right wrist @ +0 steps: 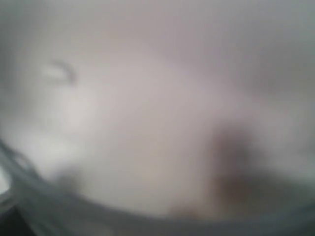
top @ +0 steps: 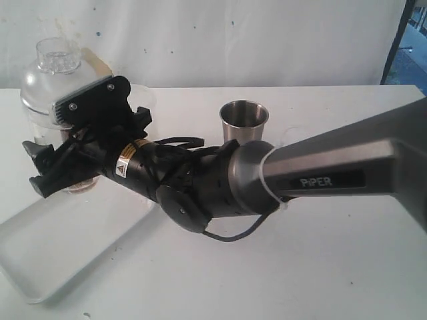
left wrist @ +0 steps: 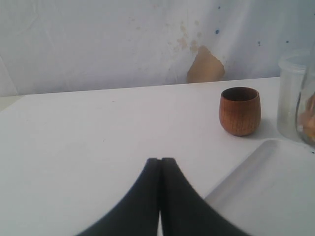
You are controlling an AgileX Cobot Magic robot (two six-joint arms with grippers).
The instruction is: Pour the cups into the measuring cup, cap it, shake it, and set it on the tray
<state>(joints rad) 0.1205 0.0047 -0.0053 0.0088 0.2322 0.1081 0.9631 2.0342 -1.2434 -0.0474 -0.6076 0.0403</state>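
Note:
My right arm reaches across to the far left, and my right gripper (top: 57,163) hangs over the far end of the white tray (top: 60,260). The brown wooden cup (top: 85,187) peeks out beneath it. The right wrist view is only a blur of translucent plastic with a brown smudge, so its jaws do not show. The gripper holds a clear plastic bottle (top: 57,73), and another clear vessel stands behind it; I cannot tell which is the measuring cup. The steel tumbler (top: 243,121) stands upright mid-table. My left gripper (left wrist: 161,160) is shut and empty, low over the table, facing the wooden cup (left wrist: 239,111), a clear cylinder (left wrist: 293,98) and the tray (left wrist: 280,196).
A white backdrop closes the table's far edge. Another clear rim (top: 145,95) shows behind the right gripper's camera mount. The right arm's cable (top: 233,235) loops under its wrist above the tabletop.

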